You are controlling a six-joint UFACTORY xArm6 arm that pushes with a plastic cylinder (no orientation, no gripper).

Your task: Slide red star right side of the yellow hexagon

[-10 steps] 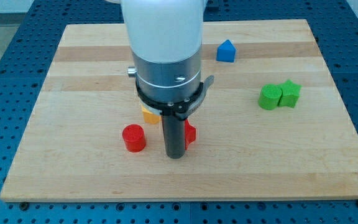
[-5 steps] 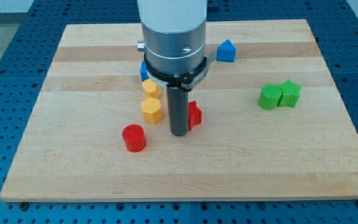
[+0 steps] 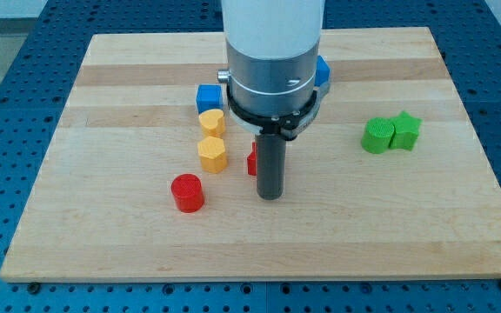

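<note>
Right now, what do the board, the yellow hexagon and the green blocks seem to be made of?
The board looks like pale wood with a matte finish: lengthwise grain and joined strips show. The yellow hexagon seems moulded or printed plastic, uniform in colour and matte. The two green blocks look like the same plastic, with faintly ribbed sides; the exact material cannot be told.

Single camera view, high and angled down, facing the whole wooden board (image 3: pixel 103 226), arm nearest

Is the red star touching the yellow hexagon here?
Apart. The camera view shows bare wood between the red star, mostly hidden behind my tip, and the yellow hexagon.
</note>
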